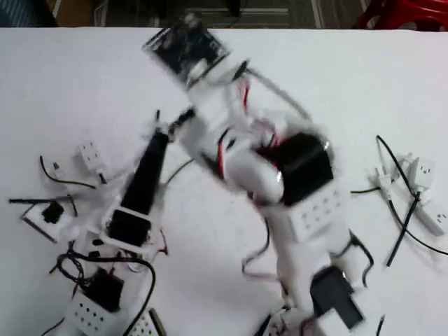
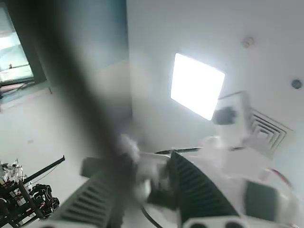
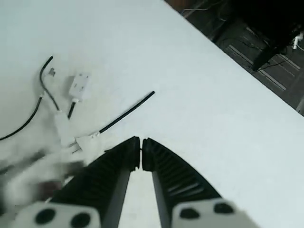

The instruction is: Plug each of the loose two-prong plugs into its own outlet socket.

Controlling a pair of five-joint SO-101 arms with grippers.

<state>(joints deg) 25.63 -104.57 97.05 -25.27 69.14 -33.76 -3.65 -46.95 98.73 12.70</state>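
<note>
Pincer [image 3: 141, 153] on the right arm is hovering over the bench [image 3: 213, 95], all but closed and gripping nothing (seemingly readying a grab); a loose plug [image 3: 83, 141] is lying left of centre, a socket [image 3: 80, 85] upper left.

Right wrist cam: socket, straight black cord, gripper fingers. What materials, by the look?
Socket: smooth white moulded plastic, probably. Cord: black sheath, rubber or PVC, can't tell which. Right gripper fingers: matte black plastic, ribbed inner faces, possibly printed.

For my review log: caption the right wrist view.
Right gripper, jaws shut, over the white table near a loose plug and an outlet socket.
</note>
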